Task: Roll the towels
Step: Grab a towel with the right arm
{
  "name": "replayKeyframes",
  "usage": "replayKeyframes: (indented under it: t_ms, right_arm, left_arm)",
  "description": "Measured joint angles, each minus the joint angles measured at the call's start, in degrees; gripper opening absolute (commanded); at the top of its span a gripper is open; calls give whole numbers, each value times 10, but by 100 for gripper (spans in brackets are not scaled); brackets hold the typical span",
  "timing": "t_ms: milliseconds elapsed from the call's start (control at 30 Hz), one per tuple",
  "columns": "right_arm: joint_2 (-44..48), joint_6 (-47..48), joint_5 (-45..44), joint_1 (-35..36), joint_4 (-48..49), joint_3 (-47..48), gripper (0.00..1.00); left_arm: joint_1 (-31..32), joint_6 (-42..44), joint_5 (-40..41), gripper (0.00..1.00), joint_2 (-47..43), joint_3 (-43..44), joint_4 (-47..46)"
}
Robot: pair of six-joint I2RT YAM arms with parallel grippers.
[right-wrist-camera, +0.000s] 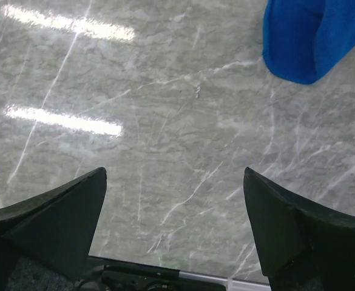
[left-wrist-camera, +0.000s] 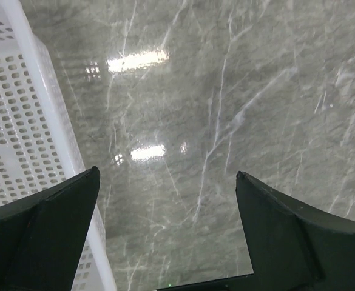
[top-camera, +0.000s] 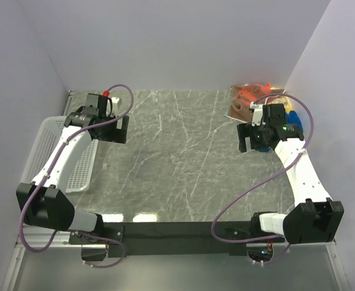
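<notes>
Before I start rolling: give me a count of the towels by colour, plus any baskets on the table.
Blue towel: 1
Brown-and-orange patterned towel: 1
Yellow towel: 1 (only a sliver shows)
White mesh basket: 1
Total: 4

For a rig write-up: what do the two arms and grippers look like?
Both the left arm and right arm have white shells between blocky black joints, each trailed by a looping purple cable. The left gripper and right gripper carry broad black wedge-shaped fingers. A red cap tops the left wrist.
</notes>
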State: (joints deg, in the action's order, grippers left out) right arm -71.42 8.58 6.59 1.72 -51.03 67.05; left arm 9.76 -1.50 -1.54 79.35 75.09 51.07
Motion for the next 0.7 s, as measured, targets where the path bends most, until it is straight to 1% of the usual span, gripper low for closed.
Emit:
replayKeyframes:
  t_ms: [133,233,433,600,700]
  right_arm:
    - [-9,0,-26,-3,16,4,99]
    - [-50,1,-36,-19,16,36,98]
    - [-186,11,-82,-59,44,143,97]
    - [-294,18,-120,-72,75,218,94]
    - [-348,18,-136,-74,99,245,94]
  left_arm:
    - [1,-24,13,100,5,10,-5]
    - [1,-28,17,99,21,37,-4]
    - [1,-28,17,99,40,62,-4]
    - [1,-29,17,99,54,76,-2]
    - [1,-29,17,100,63,76,1]
